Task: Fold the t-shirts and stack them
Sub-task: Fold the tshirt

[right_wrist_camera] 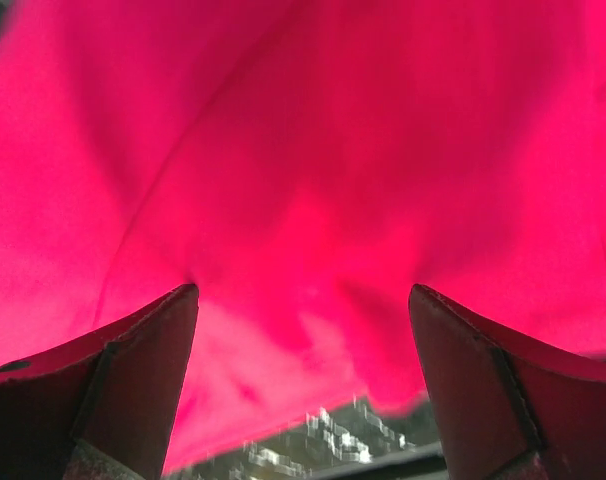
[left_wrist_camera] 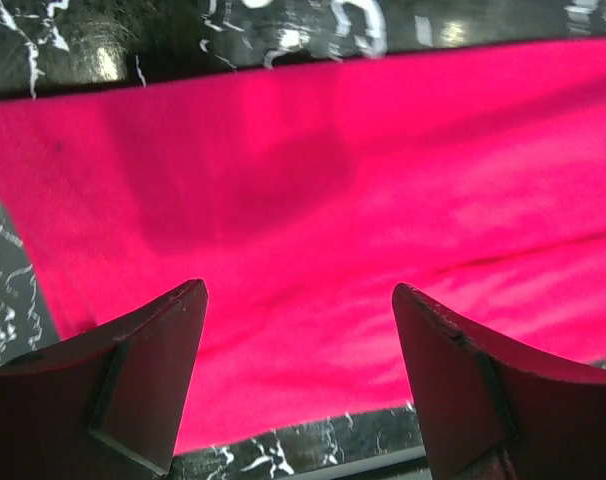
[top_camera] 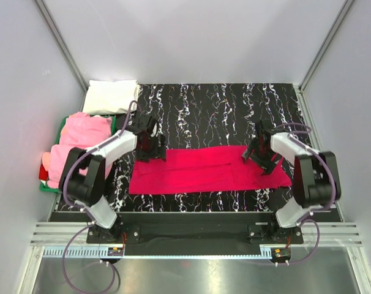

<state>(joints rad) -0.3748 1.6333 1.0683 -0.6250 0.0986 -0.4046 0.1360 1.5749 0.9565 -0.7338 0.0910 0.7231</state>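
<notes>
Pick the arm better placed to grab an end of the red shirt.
Left, probably: the left gripper hangs open at the crimson t-shirt's far-left corner, while the right gripper sits open farther in from the right end.

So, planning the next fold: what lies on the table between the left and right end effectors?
Just the red t-shirt, a flat band running from left end effector to right end effector, per the top view.

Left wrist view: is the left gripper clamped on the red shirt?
No, the left gripper has its fingers spread wide apart, and the red t-shirt lies flat beneath the gap, ungripped.
</notes>
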